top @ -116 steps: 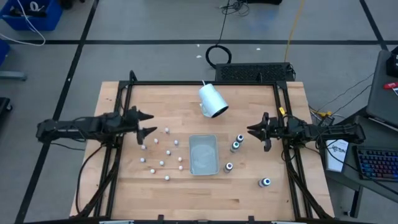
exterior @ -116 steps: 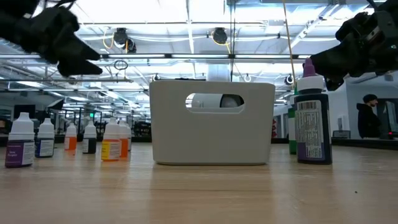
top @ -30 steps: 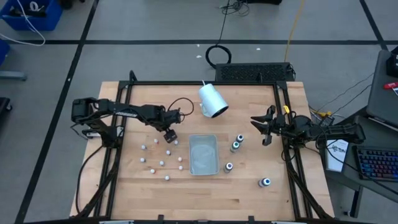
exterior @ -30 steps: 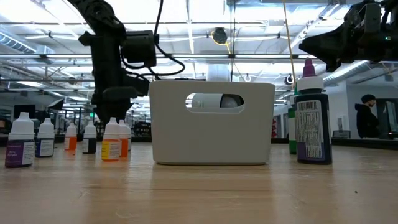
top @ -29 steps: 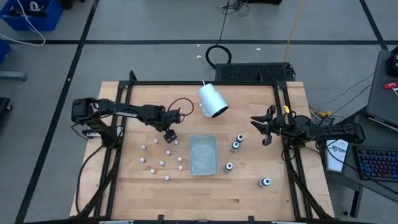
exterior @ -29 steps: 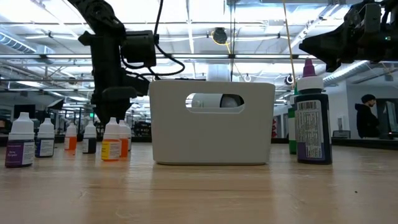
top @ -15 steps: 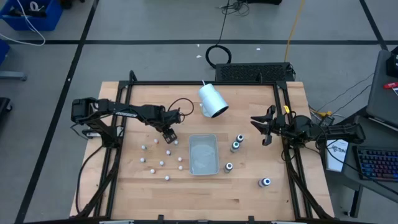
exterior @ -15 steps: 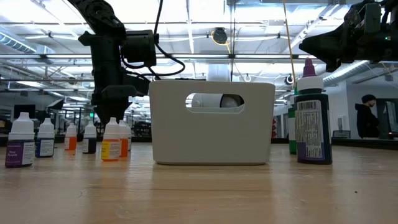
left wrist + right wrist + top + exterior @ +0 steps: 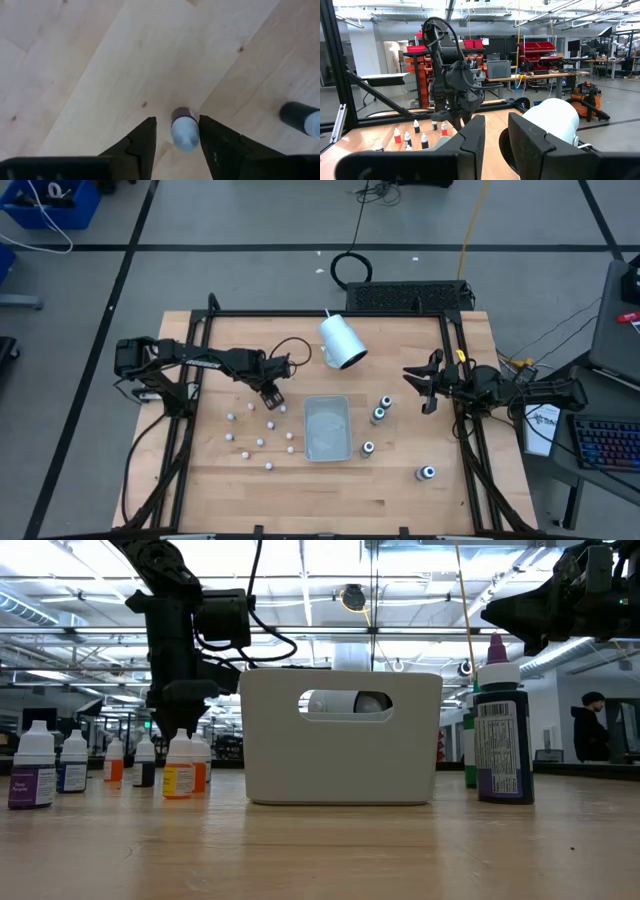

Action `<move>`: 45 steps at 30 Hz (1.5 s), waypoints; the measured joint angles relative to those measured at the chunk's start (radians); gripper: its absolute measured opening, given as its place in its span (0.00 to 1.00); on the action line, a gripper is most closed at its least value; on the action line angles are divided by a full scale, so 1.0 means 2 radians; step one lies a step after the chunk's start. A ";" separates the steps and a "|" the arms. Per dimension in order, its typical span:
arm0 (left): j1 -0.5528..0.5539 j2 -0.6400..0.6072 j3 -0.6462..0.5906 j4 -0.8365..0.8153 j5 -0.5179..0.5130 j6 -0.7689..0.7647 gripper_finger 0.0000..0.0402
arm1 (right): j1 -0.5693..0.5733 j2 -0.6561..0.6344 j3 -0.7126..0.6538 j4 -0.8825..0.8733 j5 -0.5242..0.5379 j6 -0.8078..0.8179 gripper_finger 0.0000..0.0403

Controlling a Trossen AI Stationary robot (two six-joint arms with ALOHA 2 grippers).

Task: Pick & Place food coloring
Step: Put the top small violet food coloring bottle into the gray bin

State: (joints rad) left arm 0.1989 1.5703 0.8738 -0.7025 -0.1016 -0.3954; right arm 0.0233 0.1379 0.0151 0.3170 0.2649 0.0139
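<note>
The wooden table [image 9: 400,480] carried everything, with a frame of dark rails along its edges. The left arm [image 9: 190,360] reached in from its side toward the middle, and the right arm [image 9: 510,388] waited raised over its own edge of the table.

A white cup [image 9: 342,342] lay tipped on its side near the far edge. Nearer the middle sat the clear tray [image 9: 327,428], which in the low view showed as a pale box [image 9: 340,738] with a slot handle.

The left gripper [image 9: 270,396] hung just off the tray's far left corner, pointing straight down. In its wrist view the two dark fingers [image 9: 145,145] stood on either side of one small bottle [image 9: 184,129], very close to it; whether they pressed on it could not be told. That bottle stood upright on the wood, its pale cap toward the camera, with another dark-bodied one [image 9: 300,117] near it.

The right gripper [image 9: 425,388] hung above the table with its fingers [image 9: 470,140] drawn together on nothing.

The remaining small whitish bottles [image 9: 258,442] were scattered upright on the table to the left of the tray. Four larger dark bottles [image 9: 378,415] stood to the tray's right, two close together near it, one [image 9: 368,448] by its near corner and one [image 9: 426,473] well apart toward the near right.
</note>
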 joint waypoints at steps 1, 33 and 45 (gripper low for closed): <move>0.000 0.000 0.000 0.000 -0.001 0.000 0.36 | 0.000 0.000 0.000 0.000 0.000 0.000 0.19; -0.109 0.000 0.257 -0.144 -0.022 0.093 0.14 | 0.000 0.000 0.000 0.000 0.000 0.000 0.19; -0.143 0.084 0.293 -0.069 0.036 0.157 0.14 | 0.000 0.000 0.000 0.005 -0.001 0.000 0.19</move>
State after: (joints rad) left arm -0.0877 1.7388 1.4606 -0.8403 -0.0303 -0.0815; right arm 0.0235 0.1384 0.0151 0.3267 0.2626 0.0143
